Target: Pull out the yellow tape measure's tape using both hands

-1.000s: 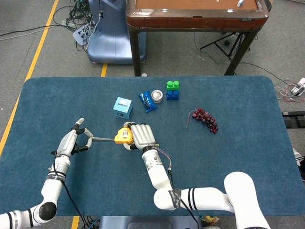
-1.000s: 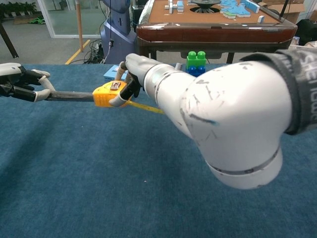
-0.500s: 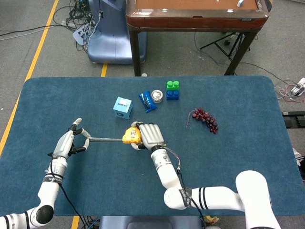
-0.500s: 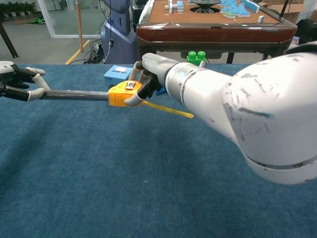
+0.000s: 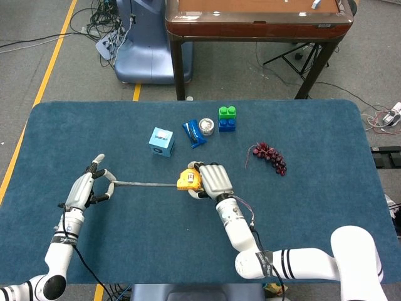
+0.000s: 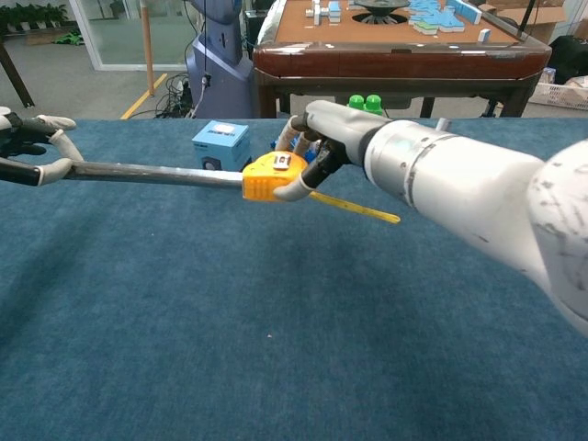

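The yellow tape measure (image 5: 187, 179) (image 6: 267, 176) hangs a little above the blue table, gripped by my right hand (image 5: 212, 179) (image 6: 323, 135). Its grey tape (image 5: 145, 184) (image 6: 152, 173) runs out straight to the left. My left hand (image 5: 88, 188) (image 6: 32, 149) pinches the tape's far end near the table's left side, the other fingers spread. A thin yellow strap (image 6: 356, 207) trails from the case to the right in the chest view.
Behind the tape stand a light blue box (image 5: 161, 141) (image 6: 220, 144), a blue packet (image 5: 193, 133), a small round tin (image 5: 207, 126) and a green-on-blue brick stack (image 5: 227, 118). Purple grapes (image 5: 269, 157) lie to the right. A brown table (image 5: 257, 19) stands beyond.
My right hand has carried the tape measure to the right while my left hand drew slightly left. The stretch of tape between them has grown longer.
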Robot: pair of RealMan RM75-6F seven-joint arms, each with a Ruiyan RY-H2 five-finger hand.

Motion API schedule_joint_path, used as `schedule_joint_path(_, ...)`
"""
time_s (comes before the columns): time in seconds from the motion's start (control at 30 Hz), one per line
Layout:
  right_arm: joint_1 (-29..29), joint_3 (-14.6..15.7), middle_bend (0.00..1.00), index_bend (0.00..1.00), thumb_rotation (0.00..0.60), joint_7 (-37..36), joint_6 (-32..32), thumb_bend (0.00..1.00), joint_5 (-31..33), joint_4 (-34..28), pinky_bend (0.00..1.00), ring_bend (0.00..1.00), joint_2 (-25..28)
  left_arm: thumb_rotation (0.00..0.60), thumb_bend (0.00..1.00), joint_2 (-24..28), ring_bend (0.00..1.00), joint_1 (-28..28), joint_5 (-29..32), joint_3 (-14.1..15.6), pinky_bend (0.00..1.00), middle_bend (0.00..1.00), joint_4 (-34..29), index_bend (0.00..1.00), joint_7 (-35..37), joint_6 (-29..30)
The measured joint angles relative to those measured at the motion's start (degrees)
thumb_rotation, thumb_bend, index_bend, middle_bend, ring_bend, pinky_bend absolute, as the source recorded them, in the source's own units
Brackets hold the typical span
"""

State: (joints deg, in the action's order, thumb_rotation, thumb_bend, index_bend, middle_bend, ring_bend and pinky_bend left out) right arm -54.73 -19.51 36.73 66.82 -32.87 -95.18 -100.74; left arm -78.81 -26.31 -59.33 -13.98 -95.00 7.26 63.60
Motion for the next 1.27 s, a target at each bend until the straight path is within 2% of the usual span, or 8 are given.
schedule_joint_path(0.67,14.51,10.69,0.57,0.60,0.600,-10.90,3.52,0.54,-11.91,-9.80,0.25,0.44,13.90,0.600,0.51,0.54,0.00,3.70,-9.32,4.02,0.00,0.03,2.58,0.57,5.10,2.19)
schedule_joint_path(1.0,20.15,13.67,0.57,0.60,0.600,-16.50,3.78,0.54,-18.10,-13.49,0.25,0.44,21.67,0.600,0.52,3.39,0.00,5.39,-10.93,4.60,0.00,0.03,0.96,0.57,5.69,3.75)
schedule_joint_path(1.27,22.51,14.24,0.57,0.60,0.600,-17.87,3.65,0.54,-20.94,-15.17,0.25,0.44,24.08,0.600,0.51,4.91,0.00,6.07,-11.13,4.31,0.00,0.03,0.02,0.57,6.33,4.12)
